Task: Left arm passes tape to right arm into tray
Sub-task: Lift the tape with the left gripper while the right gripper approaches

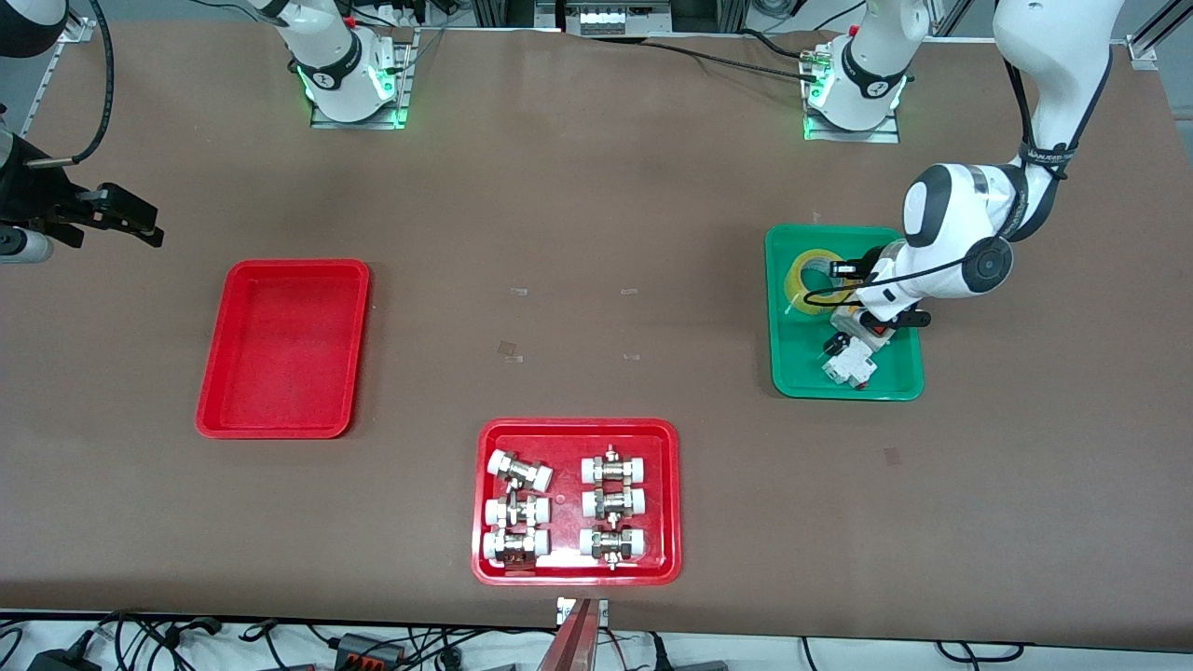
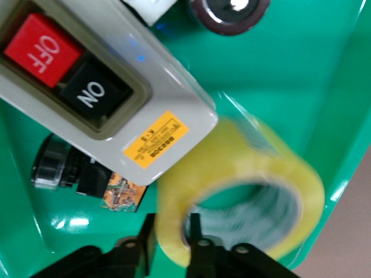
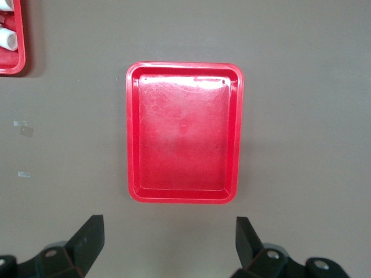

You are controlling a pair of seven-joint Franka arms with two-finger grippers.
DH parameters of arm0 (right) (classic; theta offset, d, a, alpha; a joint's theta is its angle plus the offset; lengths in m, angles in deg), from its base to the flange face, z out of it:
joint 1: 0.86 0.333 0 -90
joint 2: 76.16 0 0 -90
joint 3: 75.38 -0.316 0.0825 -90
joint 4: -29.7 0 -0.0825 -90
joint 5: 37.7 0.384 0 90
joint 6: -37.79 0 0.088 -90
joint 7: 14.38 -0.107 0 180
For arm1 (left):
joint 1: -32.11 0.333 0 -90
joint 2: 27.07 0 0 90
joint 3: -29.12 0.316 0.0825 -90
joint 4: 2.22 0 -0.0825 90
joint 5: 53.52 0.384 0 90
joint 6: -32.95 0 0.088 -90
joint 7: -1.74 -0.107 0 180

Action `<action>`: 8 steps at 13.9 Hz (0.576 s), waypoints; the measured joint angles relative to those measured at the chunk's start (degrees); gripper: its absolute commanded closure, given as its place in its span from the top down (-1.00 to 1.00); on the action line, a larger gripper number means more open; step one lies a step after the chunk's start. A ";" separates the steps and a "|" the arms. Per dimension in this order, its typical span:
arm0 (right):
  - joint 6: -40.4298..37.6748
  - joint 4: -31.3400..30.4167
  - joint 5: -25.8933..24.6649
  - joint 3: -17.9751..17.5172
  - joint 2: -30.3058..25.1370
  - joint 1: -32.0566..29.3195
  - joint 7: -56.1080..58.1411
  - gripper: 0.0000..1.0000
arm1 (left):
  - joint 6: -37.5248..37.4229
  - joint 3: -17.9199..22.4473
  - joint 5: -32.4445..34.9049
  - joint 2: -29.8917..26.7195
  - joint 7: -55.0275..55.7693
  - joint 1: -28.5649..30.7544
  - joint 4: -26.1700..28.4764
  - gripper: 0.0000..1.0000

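Two trays matter here: the green plastic tray (image 1: 843, 373) at the left arm's end of the brown counter (image 1: 578, 233), where the wide roll of yellowish translucent packing tape (image 2: 243, 191) sits, and the plain red rectangular plastic tray (image 1: 284, 347) at the right arm's end, which holds nothing yet. The left gripper (image 2: 171, 237) is down in the green tray with its fingers (image 2: 196, 231) astride the roll's wall, one inside the open core and one outside, pinching it; the roll lies flat, which suits a wall grip and leaves the rest of the ring free for a handover. Close beside the fingers lies a grey switch box with a red OFF and black ON button (image 2: 87, 87), so the lift probably has to go straight up to avoid nudging it. The right gripper (image 3: 168, 243) waits above the counter near the red tray with its fingers spread wide, the tray lying just ahead of them, seemingly ready to receive the roll. A second red tray of metal pipe fittings (image 1: 576, 501) plays no part.
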 measured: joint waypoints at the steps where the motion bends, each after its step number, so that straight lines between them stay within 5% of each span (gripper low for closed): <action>1: -0.84 0.00 0.00 0.00 0.00 0.00 0.00 1.00 | -0.31 -0.59 0.00 0.00 0.87 -0.01 -0.04 -0.65; 4: -1.58 0.01 0.00 0.00 -0.01 0.01 0.00 1.00 | -5.63 -1.96 -0.01 -0.55 2.12 -0.07 -2.99 -0.74; 8: -1.60 0.06 0.01 -0.06 0.08 0.05 0.01 1.00 | -20.26 -3.85 -0.05 -1.90 4.40 -0.12 -14.80 -0.79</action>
